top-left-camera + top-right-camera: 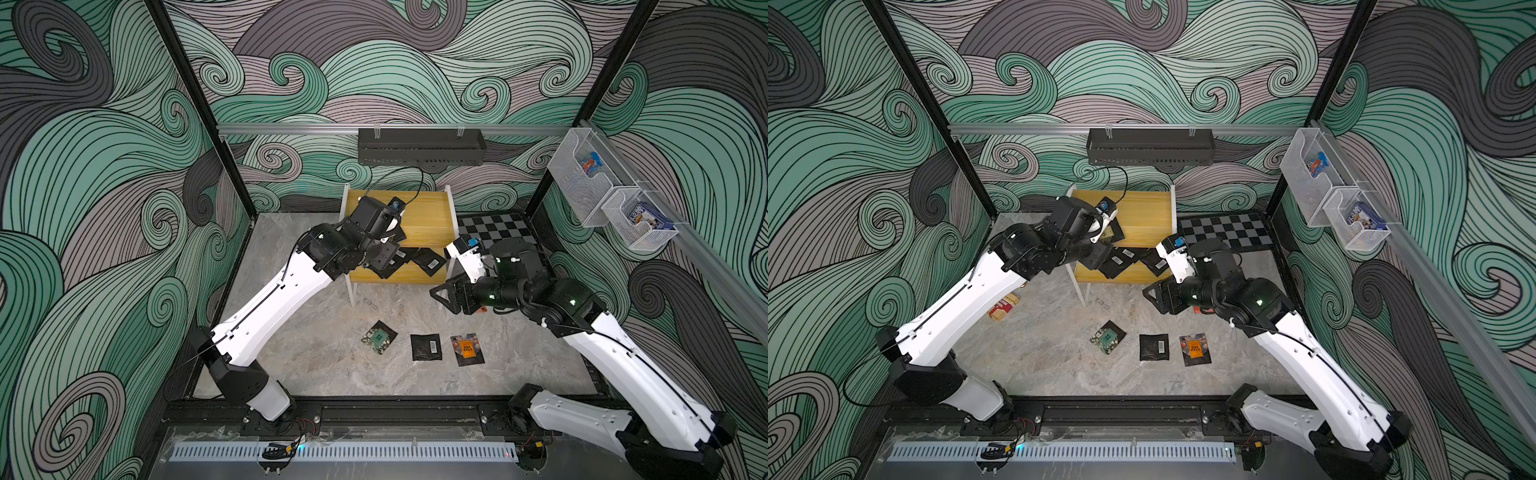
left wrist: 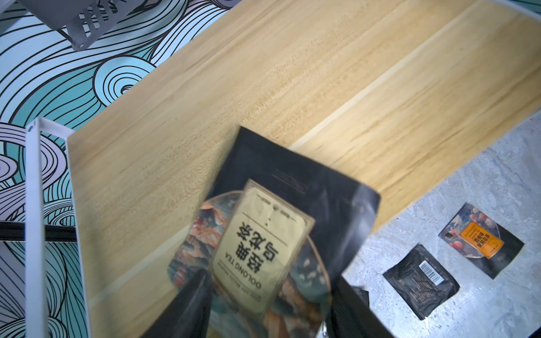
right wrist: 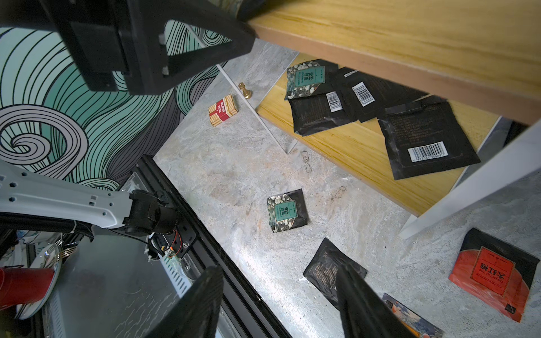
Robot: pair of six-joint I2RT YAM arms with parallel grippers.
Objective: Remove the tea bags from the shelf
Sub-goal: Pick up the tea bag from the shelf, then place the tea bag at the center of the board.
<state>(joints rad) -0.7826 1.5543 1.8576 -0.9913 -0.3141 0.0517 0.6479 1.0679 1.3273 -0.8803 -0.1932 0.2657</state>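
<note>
Top view: four tea bags lie on the worktop, others on the shelf | left wrist: your left gripper is closing around an oolong bag over the top board; next, carry it clear | right wrist: your right gripper gapes empty.

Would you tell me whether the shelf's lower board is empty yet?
Not empty: the lower board holds one teal-fronted tea bag and three black barcoded ones.

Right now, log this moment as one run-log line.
left hand: around yellow-label tea bag over top board, grip unclear | right hand: open, empty, above table | lower board: holds four tea bags
</note>
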